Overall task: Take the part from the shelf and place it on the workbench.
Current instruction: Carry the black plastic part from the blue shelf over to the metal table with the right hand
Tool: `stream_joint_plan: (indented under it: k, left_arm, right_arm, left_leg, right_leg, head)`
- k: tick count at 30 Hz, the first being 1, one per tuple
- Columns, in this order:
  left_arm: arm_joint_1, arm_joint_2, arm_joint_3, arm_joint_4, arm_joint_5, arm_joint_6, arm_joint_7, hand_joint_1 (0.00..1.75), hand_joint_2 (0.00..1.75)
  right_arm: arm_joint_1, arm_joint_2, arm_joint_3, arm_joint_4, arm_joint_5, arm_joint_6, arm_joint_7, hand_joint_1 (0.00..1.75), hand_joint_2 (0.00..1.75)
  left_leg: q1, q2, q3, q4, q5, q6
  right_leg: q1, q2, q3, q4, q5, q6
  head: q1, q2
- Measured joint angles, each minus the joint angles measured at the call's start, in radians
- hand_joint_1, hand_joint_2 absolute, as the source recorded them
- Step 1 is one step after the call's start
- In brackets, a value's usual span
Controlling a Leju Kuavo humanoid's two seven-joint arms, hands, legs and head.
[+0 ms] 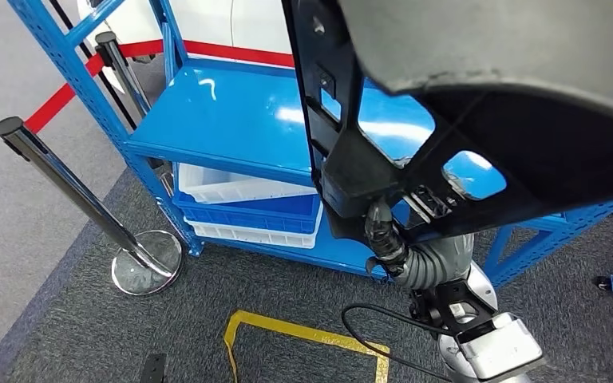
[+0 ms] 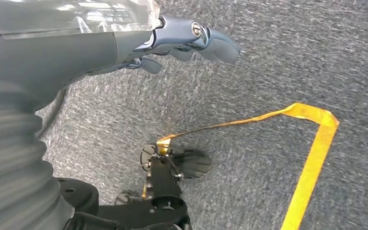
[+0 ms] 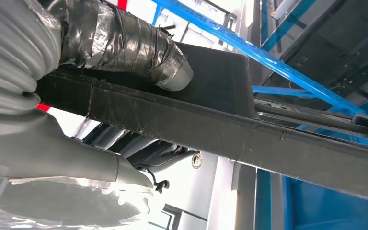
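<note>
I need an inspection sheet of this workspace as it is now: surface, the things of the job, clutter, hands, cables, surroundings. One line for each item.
Surface: grey carpet floor with a yellow tape outline; workbench nothing seen.
Job's things: large black part held up in front of the blue shelf, off its boards.
Clutter: white and blue bins stacked on the lower shelf board.
Hands: right hand grips the part's lower edge, thumb pressed on it; left hand hangs over the carpet, holding nothing, fingers curled.
Cables: black cable looping by the right forearm.
Surroundings: chrome barrier post with red belt left of the shelf.
</note>
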Motion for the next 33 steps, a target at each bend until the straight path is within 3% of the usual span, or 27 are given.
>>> stream_joint_plan:
  k: [2,4,5,8,9,10,12,13,15,16,17,18,19,20,21,22,24,25,26,28,29,31,32,33]
  left_arm:
    - [0.001,0.002,0.0,0.0,0.001,0.003,0.0,0.0,1.75]
    - [0.004,0.003,0.0,0.0,0.002,0.005,0.001,0.0,1.75]
    - [0.006,0.003,0.0,0.0,0.002,0.006,0.001,0.0,1.75]
    - [0.008,0.002,0.0,0.001,0.003,0.007,0.002,0.0,1.75]
    - [0.007,0.001,0.0,0.001,0.003,0.007,0.002,0.0,1.75]
    - [0.007,0.001,0.0,0.001,0.004,0.007,0.002,0.0,1.75]
    - [0.006,0.001,0.0,0.0,0.007,0.008,0.003,0.0,1.75]
    - [0.005,0.001,0.0,0.0,0.009,0.009,0.003,0.0,1.75]
    - [-0.001,0.004,0.0,0.0,0.012,0.011,0.003,0.0,1.75]
    - [-0.004,0.005,0.0,0.0,0.013,0.012,0.003,0.0,1.75]
    - [-0.006,0.006,0.0,0.0,0.014,0.013,0.003,0.0,1.75]
    - [-0.007,0.005,0.0,0.0,0.014,0.013,0.003,0.0,1.75]
    - [-0.007,0.004,0.0,0.0,0.016,0.013,0.004,0.0,1.75]
    - [-0.006,0.003,0.0,0.0,0.018,0.014,0.004,0.0,1.75]
    - [-0.005,0.002,0.0,0.0,0.02,0.014,0.004,0.0,1.75]
    - [-0.004,0.001,0.0,0.0,0.021,0.015,0.004,0.0,1.75]
    - [-0.004,-0.001,0.0,0.0,0.023,0.018,0.004,0.0,1.75]
    - [-0.004,-0.003,0.0,0.0,0.025,0.019,0.004,0.0,1.75]
    - [-0.004,-0.005,0.0,0.0,0.026,0.02,0.004,0.0,1.75]
    - [-0.004,-0.007,0.0,0.0,0.029,0.021,0.004,0.0,1.75]
    - [-0.005,-0.007,0.0,0.0,0.03,0.021,0.004,0.0,1.75]
    - [-0.005,-0.006,0.0,0.0,0.031,0.023,0.004,0.0,1.75]
    - [-0.004,-0.006,0.0,0.0,0.031,0.024,0.004,0.0,1.75]
    - [-0.002,-0.006,0.0,0.0,0.032,0.025,0.004,0.0,1.75]
  right_arm:
    - [0.007,-0.001,0.001,0.001,-0.003,0.002,0.0,1.75,1.75]
    - [0.013,-0.001,0.002,0.003,-0.008,0.001,0.001,1.75,1.75]
    - [0.015,-0.001,0.002,0.003,-0.01,0.001,0.001,1.75,1.75]
    - [0.017,-0.001,0.004,0.004,-0.012,0.001,0.002,1.75,1.75]
    - [0.019,-0.001,0.004,0.004,-0.013,0.001,0.002,1.75,1.75]
    - [0.021,-0.001,0.004,0.004,-0.014,0.001,0.002,1.75,1.75]
    - [0.025,-0.001,0.004,0.004,-0.017,0.0,0.003,1.75,1.75]
    - [0.026,-0.001,0.004,0.004,-0.019,-0.001,0.004,1.75,1.75]
    - [0.029,-0.001,0.004,0.003,-0.025,-0.006,0.006,1.75,1.75]
    - [0.03,-0.001,0.004,0.003,-0.028,-0.009,0.006,1.75,1.75]
    - [0.033,-0.001,0.004,0.003,-0.031,-0.013,0.005,1.75,1.75]
    - [0.036,-0.001,0.004,0.003,-0.034,-0.016,0.004,1.75,1.75]
    - [0.04,0.0,0.004,0.003,-0.035,-0.019,0.003,1.75,1.75]
    - [0.044,0.0,0.004,0.003,-0.035,-0.022,0.002,1.75,1.75]
    - [0.048,-0.001,0.004,0.004,-0.036,-0.024,0.001,1.75,1.75]
    - [0.051,-0.001,0.004,0.004,-0.036,-0.027,0.0,1.75,1.75]
    - [0.057,-0.001,0.004,0.005,-0.039,-0.033,0.0,1.75,1.75]
    - [0.061,-0.001,0.004,0.005,-0.041,-0.035,-0.001,1.75,1.75]
    - [0.065,-0.001,0.004,0.006,-0.044,-0.038,-0.001,1.75,1.75]
    - [0.07,-0.001,0.004,0.008,-0.047,-0.042,-0.002,1.75,1.75]
    - [0.071,-0.001,0.004,0.008,-0.048,-0.045,-0.002,1.75,1.75]
    - [0.075,0.0,0.005,0.009,-0.05,-0.052,-0.005,1.75,1.75]
    - [0.078,0.0,0.005,0.01,-0.051,-0.054,-0.006,1.75,1.75]
    - [0.082,0.0,0.005,0.012,-0.052,-0.055,-0.007,1.75,1.75]
  left_leg:
    - [-0.002,-0.005,-0.014,0.011,0.014,-0.009]
    - [0.0,-0.009,-0.026,0.015,0.015,-0.016]
    - [0.002,-0.009,-0.035,0.031,-0.01,-0.021]
    - [0.005,-0.008,-0.069,0.177,-0.162,-0.03]
    - [0.004,-0.008,-0.074,0.233,-0.193,-0.028]
    - [0.002,-0.009,-0.068,0.271,-0.199,-0.023]
    - [-0.008,-0.009,-0.014,0.263,-0.154,-0.004]
    - [-0.017,-0.009,0.036,0.215,-0.13,0.012]
    - [-0.035,-0.006,0.145,0.069,-0.136,0.046]
    - [-0.042,-0.004,0.18,0.011,-0.148,0.056]
    - [-0.046,-0.003,0.197,-0.027,-0.156,0.062]
    - [-0.049,-0.003,0.201,-0.049,-0.145,0.064]
    - [-0.048,-0.002,0.201,-0.066,-0.124,0.066]
    - [-0.046,0.0,0.2,-0.086,-0.103,0.069]
    - [-0.041,0.003,0.196,-0.103,-0.081,0.07]
    - [-0.036,0.005,0.187,-0.112,-0.063,0.067]
    - [-0.029,0.007,0.153,-0.106,-0.039,0.058]
    - [-0.024,0.007,0.133,-0.098,-0.031,0.051]
    - [-0.019,0.008,0.111,-0.086,-0.023,0.044]
    - [-0.005,0.009,0.064,-0.052,-0.012,0.028]
    - [-0.001,0.009,0.039,-0.03,-0.01,0.019]
    - [0.002,0.006,0.0,0.012,-0.006,0.002]
    - [0.001,0.003,-0.012,0.024,0.0,-0.005]
    - [0.002,0.002,-0.02,0.028,0.008,-0.01]
  right_leg:
    - [0.006,0.004,0.015,-0.034,-0.014,-0.018]
    - [0.005,0.001,-0.004,-0.03,0.001,-0.036]
    - [0.004,-0.001,-0.016,-0.03,0.011,-0.044]
    - [0.009,-0.004,-0.06,-0.031,0.047,-0.058]
    - [0.013,-0.004,-0.076,-0.03,0.059,-0.06]
    - [0.017,-0.004,-0.092,-0.03,0.07,-0.062]
    - [0.027,-0.004,-0.118,-0.029,0.092,-0.065]
    - [0.031,-0.004,-0.128,-0.03,0.102,-0.066]
    - [0.034,-0.006,-0.137,-0.034,0.122,-0.064]
    - [0.03,-0.009,-0.138,-0.04,0.133,-0.061]
    - [0.026,-0.011,-0.138,-0.048,0.145,-0.057]
    - [0.021,-0.012,-0.137,-0.061,0.16,-0.053]
    - [0.02,-0.011,-0.137,-0.071,0.168,-0.049]
    - [0.021,-0.01,-0.139,-0.072,0.157,-0.044]
    - [0.022,-0.008,-0.145,-0.055,0.125,-0.04]
    - [0.021,-0.006,-0.154,-0.017,0.076,-0.035]
    - [0.012,-0.006,-0.175,0.101,-0.015,-0.02]
    - [0.006,-0.006,-0.178,0.154,-0.026,-0.011]
    - [0.0,-0.006,-0.171,0.186,-0.012,-0.001]
    - [-0.016,-0.007,-0.115,0.159,0.041,0.021]
    - [-0.022,-0.006,-0.07,0.108,0.039,0.036]
    - [-0.026,-0.003,-0.012,0.021,-0.001,0.034]
    - [-0.022,-0.002,-0.006,0.002,-0.019,0.022]
    - [-0.02,-0.001,-0.014,-0.001,-0.017,0.003]
  head:
    - [0.002,0.0]
    - [0.003,0.0]
    - [0.001,0.0]
    - [-0.005,0.0]
    - [-0.006,0.0]
    - [-0.006,0.0]
    - [-0.006,0.0]
    - [-0.005,0.0]
    - [-0.004,0.0]
    - [-0.004,0.0]
    - [-0.005,0.0]
    - [-0.006,0.0]
    - [-0.007,0.0]
    - [-0.008,0.0]
    - [-0.006,0.0]
    - [-0.004,0.0]
    - [-0.001,0.0]
    - [0.0,0.0]
    - [0.0,0.0]
    - [0.0,0.0]
    - [0.002,0.0]
    - [0.002,0.0]
    - [0.002,0.0]
    - [0.0,0.0]
